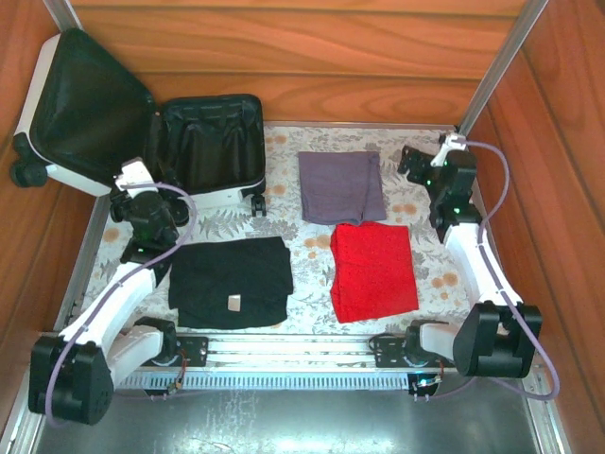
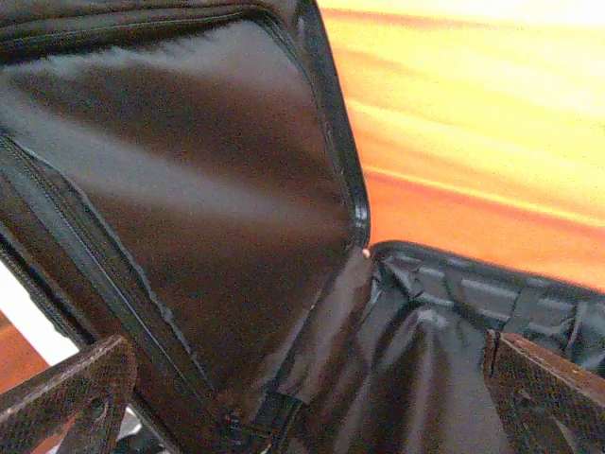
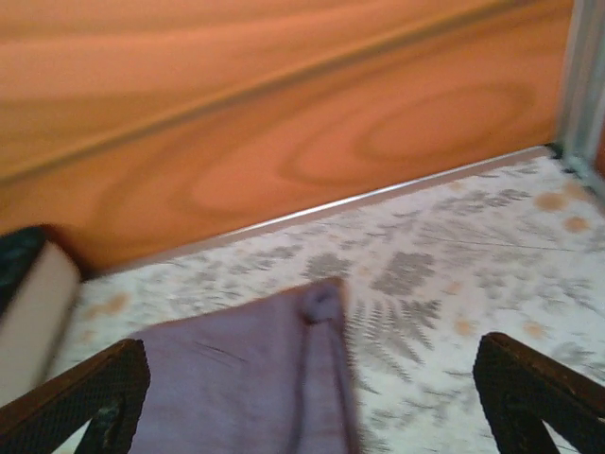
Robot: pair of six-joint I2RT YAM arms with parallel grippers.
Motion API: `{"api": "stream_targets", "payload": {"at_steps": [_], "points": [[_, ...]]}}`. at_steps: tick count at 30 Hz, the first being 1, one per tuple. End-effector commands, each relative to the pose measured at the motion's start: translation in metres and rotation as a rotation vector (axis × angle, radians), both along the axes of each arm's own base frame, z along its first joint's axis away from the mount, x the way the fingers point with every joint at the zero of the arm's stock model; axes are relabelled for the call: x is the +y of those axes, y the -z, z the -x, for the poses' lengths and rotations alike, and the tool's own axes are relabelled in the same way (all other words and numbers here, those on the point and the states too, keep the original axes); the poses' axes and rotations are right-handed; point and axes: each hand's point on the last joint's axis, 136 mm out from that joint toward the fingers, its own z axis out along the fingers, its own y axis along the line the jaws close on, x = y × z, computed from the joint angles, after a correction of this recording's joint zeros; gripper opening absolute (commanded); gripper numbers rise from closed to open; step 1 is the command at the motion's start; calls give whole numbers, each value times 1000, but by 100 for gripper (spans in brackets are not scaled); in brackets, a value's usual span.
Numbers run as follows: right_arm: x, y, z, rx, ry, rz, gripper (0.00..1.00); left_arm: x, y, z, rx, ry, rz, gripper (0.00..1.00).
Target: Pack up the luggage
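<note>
Two pairs of jaws, both spread wide, nothing held between either.

Left jaws: fingers (image 2: 62,397) sit at the lower corners of the wrist view, far apart. They face straight into the luggage (image 2: 189,189), where black lining creases around the hinge seam. From above, these jaws hover just in front of where lid meets base (whether they touch the shell, I cannot tell).

Right jaws: fingers (image 3: 85,397) equally far apart, off to the right of a grey-purple cloth (image 3: 236,388), near its back right corner. The cloth has a small raised fold at its far corner. The picture is blurred.

Luggage (image 1: 210,142): back-left corner of the counter (image 1: 307,251), lying open. Its white-shelled lid leans up against the left wooden wall (image 1: 284,47). The base lies flat with black wheels toward me. Both halves show only black lining.

Counter: leaf-patterned cover. The grey-purple cloth (image 1: 340,184) lies flat right of the luggage, near the back. A folded red cloth (image 1: 373,270) lies just in front of it, their edges meeting or nearly so. A folded black garment (image 1: 232,281) with a small pale tag lies front-left. It is apart from the red cloth and in front of the luggage.
</note>
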Motion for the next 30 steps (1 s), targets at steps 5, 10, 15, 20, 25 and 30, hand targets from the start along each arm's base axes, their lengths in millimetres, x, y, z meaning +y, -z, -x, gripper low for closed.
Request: {"api": "stream_targets", "payload": {"at_steps": [5,10,15,20,25,30], "points": [[93,59,-5,394,-187,-131,94,-46,67,3,362,186,324,94],[144,96,-9,530,-271,-6,96,-83,84,9,526,309,369,88],[188,137,5,636,-369,185,98,-122,105,34,589,443,508,89],[211,172,32,727,-387,402,99,-145,132,65,649,506,596,100],[222,197,49,799,-391,552,100,-151,150,82,688,541,639,100],[231,213,51,848,-373,649,100,-148,161,90,699,550,620,100]]}}
